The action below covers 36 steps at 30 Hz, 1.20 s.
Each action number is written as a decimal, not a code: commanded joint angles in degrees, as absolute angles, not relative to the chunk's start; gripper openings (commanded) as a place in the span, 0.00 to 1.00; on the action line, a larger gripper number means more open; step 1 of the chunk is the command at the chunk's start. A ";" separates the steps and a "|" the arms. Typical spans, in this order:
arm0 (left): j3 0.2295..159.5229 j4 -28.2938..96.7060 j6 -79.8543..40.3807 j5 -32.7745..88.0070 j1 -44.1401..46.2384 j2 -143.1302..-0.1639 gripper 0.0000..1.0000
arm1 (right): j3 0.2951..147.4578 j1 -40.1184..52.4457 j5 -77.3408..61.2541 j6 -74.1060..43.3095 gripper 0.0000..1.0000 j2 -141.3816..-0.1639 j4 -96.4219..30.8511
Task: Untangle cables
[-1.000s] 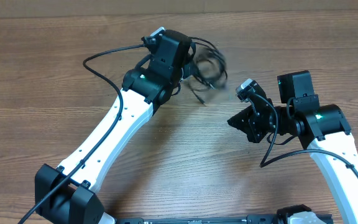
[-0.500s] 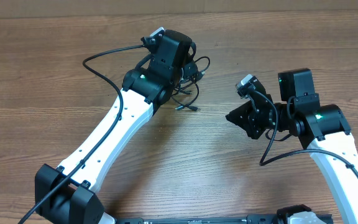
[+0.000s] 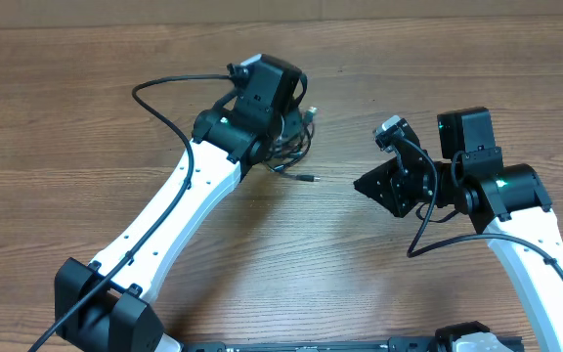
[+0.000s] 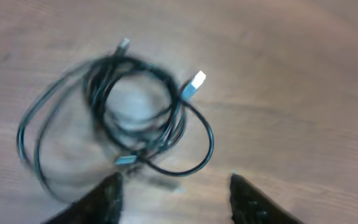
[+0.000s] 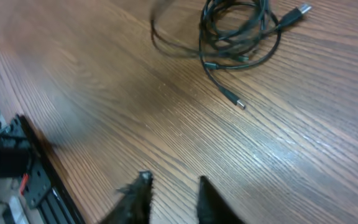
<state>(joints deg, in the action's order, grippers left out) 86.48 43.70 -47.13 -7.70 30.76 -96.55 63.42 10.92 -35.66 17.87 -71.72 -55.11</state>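
Observation:
The cables (image 3: pixel 296 149) lie as a small black tangle on the wooden table, partly hidden under my left arm's wrist. One thin plug end (image 3: pixel 310 179) sticks out to the right, and a silver-tipped plug (image 3: pixel 311 113) points away. In the left wrist view the blurred coil (image 4: pixel 129 112) with its silver plug (image 4: pixel 196 81) lies just ahead of my left gripper (image 4: pixel 176 182), which is open and empty. My right gripper (image 5: pixel 171 182) hangs well short of the cables (image 5: pixel 235 31), its jaws slightly apart over bare wood.
A thick black wire (image 3: pixel 164 93) loops off the left arm over the table. The right arm's black gripper body (image 3: pixel 394 186) sits to the right of the tangle. A dark frame (image 5: pixel 17 155) shows at the left edge of the right wrist view.
The left gripper has opened and let go of the cables, which have dropped into a heap beneath it. The right gripper's jaws have parted a little.

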 commanded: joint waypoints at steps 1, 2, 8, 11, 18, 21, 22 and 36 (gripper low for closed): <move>86.74 48.84 -41.69 -6.92 30.76 -95.77 0.67 | 63.70 11.18 -36.12 16.38 0.33 -71.05 -54.68; 86.74 50.39 -40.66 -8.01 30.76 -95.85 0.72 | 63.70 11.18 -36.14 16.21 0.34 -71.05 -54.50; 86.74 54.87 -40.45 -19.46 30.37 -96.27 0.86 | 63.70 11.18 -36.14 16.21 0.43 -71.05 -54.06; 86.74 53.41 -40.91 -21.04 29.17 -96.27 0.89 | 63.70 11.18 -36.14 16.21 0.45 -71.05 -54.08; 86.74 50.24 -42.65 -21.21 24.93 -96.55 0.89 | 63.70 11.18 -36.12 16.23 0.50 -71.05 -54.11; 86.74 49.71 -41.47 -21.54 23.31 -97.91 0.94 | 63.70 11.18 -36.12 16.23 0.51 -71.05 -54.11; 86.74 49.54 -40.53 -21.50 22.76 -98.74 0.94 | 63.70 11.18 -36.12 16.25 0.51 -71.05 -54.11; 86.74 46.41 -37.65 -14.94 21.54 -113.32 0.96 | 63.70 11.18 -36.12 16.25 0.56 -71.09 -54.08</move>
<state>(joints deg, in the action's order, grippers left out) 86.48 47.37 -38.76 -15.29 21.71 -111.63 63.42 10.92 -35.75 16.34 -71.72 -54.43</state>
